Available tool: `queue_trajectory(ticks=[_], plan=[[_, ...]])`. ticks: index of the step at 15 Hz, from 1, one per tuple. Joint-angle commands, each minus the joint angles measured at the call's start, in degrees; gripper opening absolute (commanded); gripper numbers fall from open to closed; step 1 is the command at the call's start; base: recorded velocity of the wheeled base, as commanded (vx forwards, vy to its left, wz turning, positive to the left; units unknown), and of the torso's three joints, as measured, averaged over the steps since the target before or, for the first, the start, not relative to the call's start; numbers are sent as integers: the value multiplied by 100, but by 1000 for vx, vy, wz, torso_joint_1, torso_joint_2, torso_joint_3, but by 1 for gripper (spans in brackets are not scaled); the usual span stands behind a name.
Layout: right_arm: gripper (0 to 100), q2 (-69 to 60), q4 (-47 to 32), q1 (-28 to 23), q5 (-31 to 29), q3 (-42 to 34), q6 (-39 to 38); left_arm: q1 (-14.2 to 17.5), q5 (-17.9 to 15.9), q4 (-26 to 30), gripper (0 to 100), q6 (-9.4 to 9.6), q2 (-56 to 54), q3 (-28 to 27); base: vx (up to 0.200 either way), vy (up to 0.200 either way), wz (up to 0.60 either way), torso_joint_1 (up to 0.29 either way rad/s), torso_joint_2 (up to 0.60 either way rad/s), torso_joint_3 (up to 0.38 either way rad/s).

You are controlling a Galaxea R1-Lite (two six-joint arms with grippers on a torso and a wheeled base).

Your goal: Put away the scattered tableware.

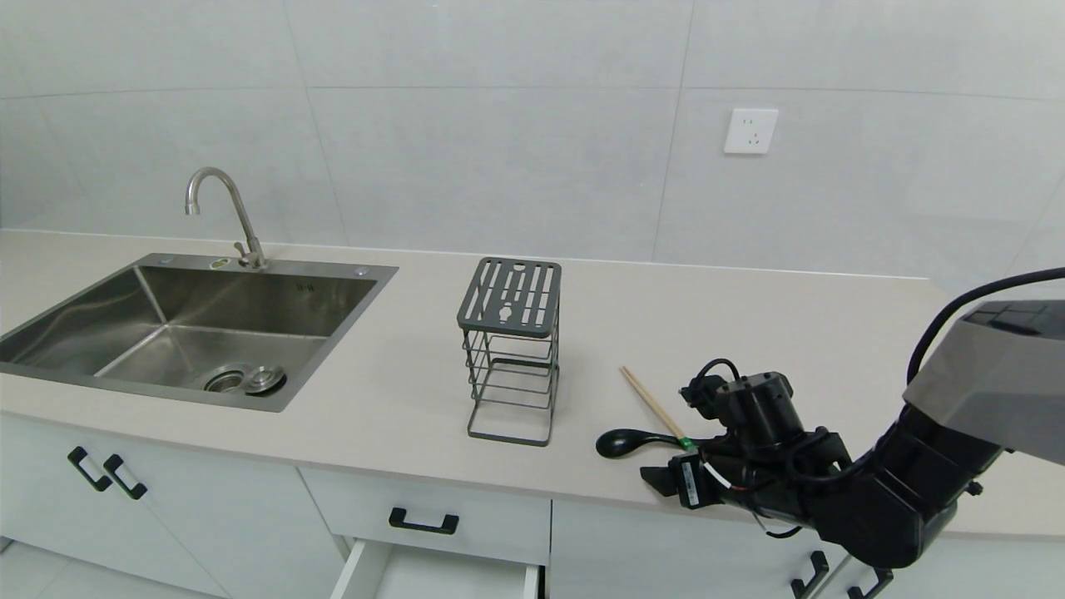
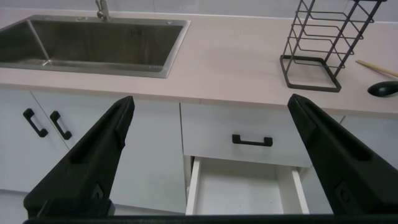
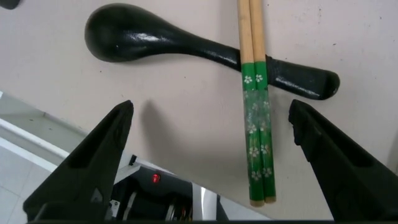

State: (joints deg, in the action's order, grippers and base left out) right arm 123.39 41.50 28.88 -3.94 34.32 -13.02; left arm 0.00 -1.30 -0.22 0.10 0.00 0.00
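Head view has a dark wire rack (image 1: 509,349) standing upright on the pale countertop (image 1: 399,391), and everything else is placed from it. To the rack's right, near the counter's front edge, lies a black spoon (image 1: 626,442), bowl end toward the rack. A pair of wooden chopsticks (image 1: 653,405) rests across the spoon's handle, touching it, with the green flowered ends pointing to the counter's front edge and the plain ends angled back toward the rack. The right gripper (image 3: 210,106) hovers just over this spot, further right of the rack. Its jaws are spread wide, one on each side of the chopsticks' green ends, gripping nothing. The left gripper (image 2: 210,98) sits low in front of the cabinets, below the rack's level, jaws likewise wide apart and holding nothing. Under the counter, beneath the rack, a drawer (image 2: 242,186) stands pulled open. A steel sink (image 1: 333,270) with a curved faucet (image 1: 220,208) is set well to the rack's left
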Motion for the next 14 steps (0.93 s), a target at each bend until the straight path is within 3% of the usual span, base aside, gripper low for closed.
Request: queue_trajectory(ticks=[1,6,14], plan=[[0,-8,-1,4,-28,5,-16,0,-1,-4,100,-1,0,0,0,0,0,0,0,0],[0,-131,-1,-207,-178,-39,-157,0,-1,-4,100,-1,0,0,0,0,0,0,0,0],[0,-2223,-1,-629,-160,-830,-16,0,-1,-4,100,-1,0,0,0,0,0,0,0,0]])
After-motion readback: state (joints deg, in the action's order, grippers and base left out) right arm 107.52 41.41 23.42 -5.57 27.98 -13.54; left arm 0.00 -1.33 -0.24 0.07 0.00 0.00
